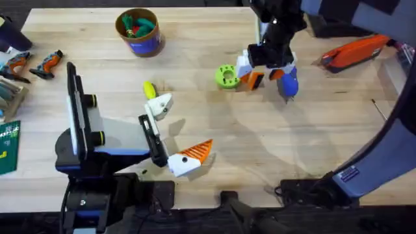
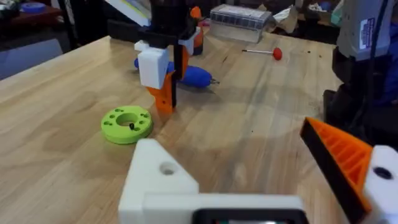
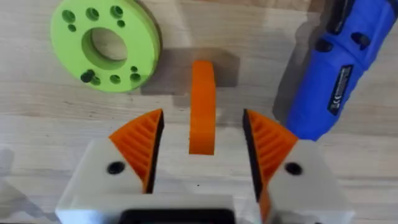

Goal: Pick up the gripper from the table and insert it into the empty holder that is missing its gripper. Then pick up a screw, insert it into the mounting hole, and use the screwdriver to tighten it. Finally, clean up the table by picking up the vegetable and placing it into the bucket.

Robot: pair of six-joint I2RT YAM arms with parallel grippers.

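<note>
Overhead: the right tool (image 1: 263,73) hangs over the table (image 1: 312,136), green disc (image 1: 227,77) beside it, screwdriver (image 1: 288,83) on its other side. Left wrist: the holder (image 2: 163,176) is bare; the left tool (image 2: 261,180) is spread, empty. Right wrist: the gripper (image 3: 203,106) lies between spread pads (image 3: 140,144), untouched.

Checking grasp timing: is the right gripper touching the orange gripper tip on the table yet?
Apart. In the right wrist view the right gripper is open, and the gripper lies between its pads with bare table showing on both sides.
</note>
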